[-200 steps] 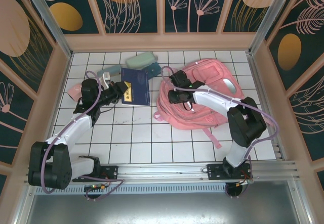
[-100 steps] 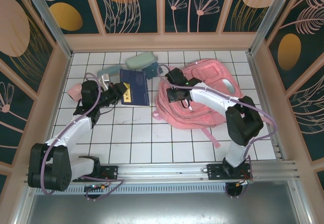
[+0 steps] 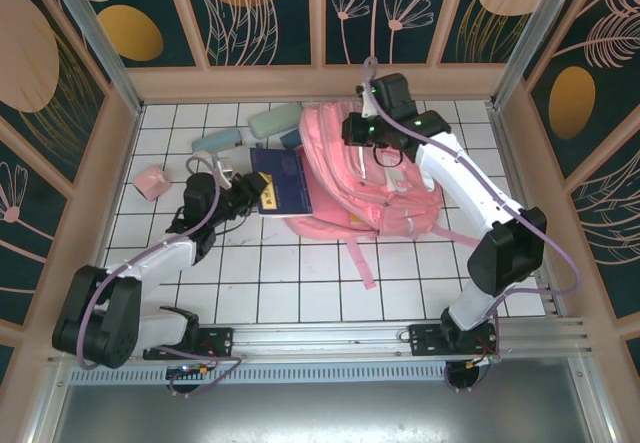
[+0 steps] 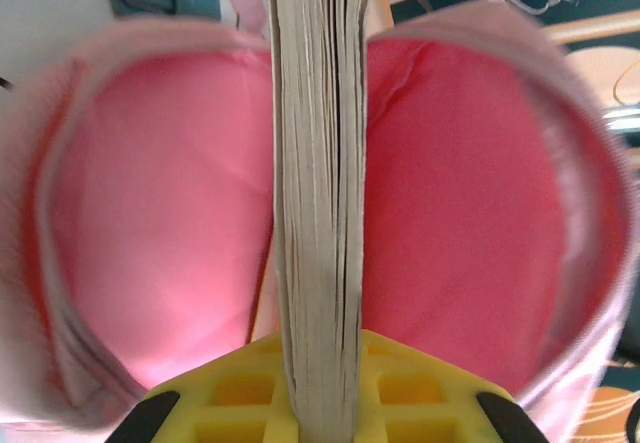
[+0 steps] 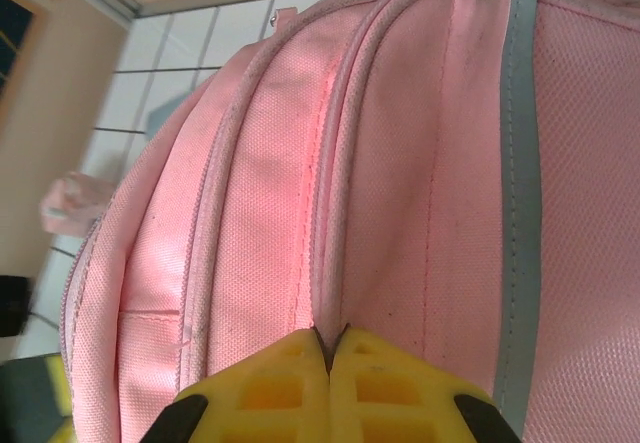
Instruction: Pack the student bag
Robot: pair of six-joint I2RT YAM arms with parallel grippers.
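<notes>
White gridded desk [image 3: 300, 293], wood-framed booth, dark floral panels behind: two robot arms are at work packing the student bag [image 3: 390, 188], which sits toward the back centre of the desk, propped up with its mouth turned to the left.

The right claw [image 3: 360, 135] reaches over the top of the bag. In its wrist view the yellow fingers [image 5: 290, 383] are pressed together on a thin pinch of pink fabric at a seam, beside the pale reflective stripe [image 5: 518, 163], apparently holding the bag up and its mouth open.

The left claw [image 3: 262, 195] is clamped on a blue book [image 3: 285, 185], gripping its near edge, while the far edge meets the bag's opening. From the left wrist the page block [image 4: 320, 163] stands edge-on in front of the gaping pink lining [image 4: 470, 193], and a yellow item can be made out inside.

By this reading the job is at an early stage, with the book at the threshold and not yet released inside. A teal pencil case [image 3: 272, 120], a pale teal item [image 3: 215, 144] and a small pink object [image 3: 150, 181] lie loose on the desk to the left and probably have to follow. Whether the bag is then to be zipped shut cannot be told.
</notes>
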